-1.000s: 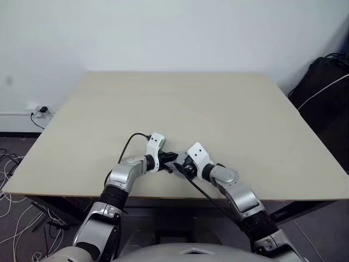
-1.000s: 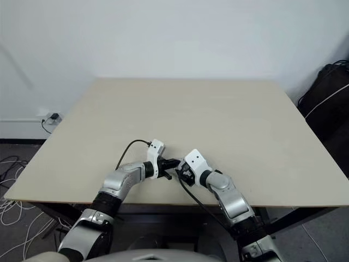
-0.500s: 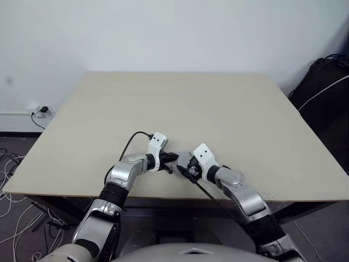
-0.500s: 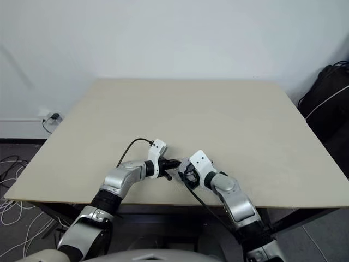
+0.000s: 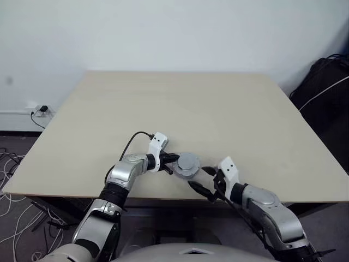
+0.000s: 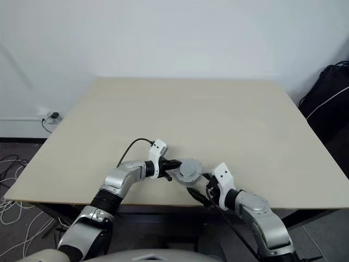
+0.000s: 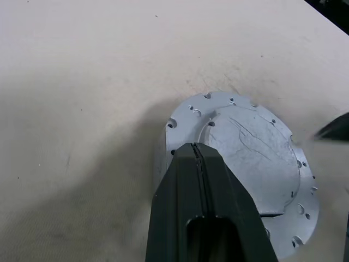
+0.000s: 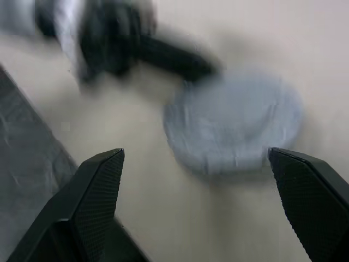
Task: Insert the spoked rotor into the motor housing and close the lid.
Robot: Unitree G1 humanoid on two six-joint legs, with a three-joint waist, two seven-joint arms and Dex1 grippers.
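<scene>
Head views: one round grey lid [image 5: 188, 163], plain face up, seated over the motor housing on the beige table [image 5: 218, 109] near its front edge; neither copper windings nor spoked rotor are exposed, so insertion and lid placement are judged done, though full seating cannot be confirmed. The left gripper [image 5: 170, 160], jaws clenched together with nothing between them, has its tips resting at the lid's near rim. The right gripper [image 5: 206, 188], jaws spread wide and released, stands just clear of the lid on the opposite side. Left wrist view: closed black fingertips [image 7: 197, 164] overlap the lid's edge; its face, ringed with small holes, extends beyond the tips. Right wrist view: lid lies ahead between the parted fingers [image 8: 101, 180], untouched. Remaining: apparently further work on the lid with the right gripper.
</scene>
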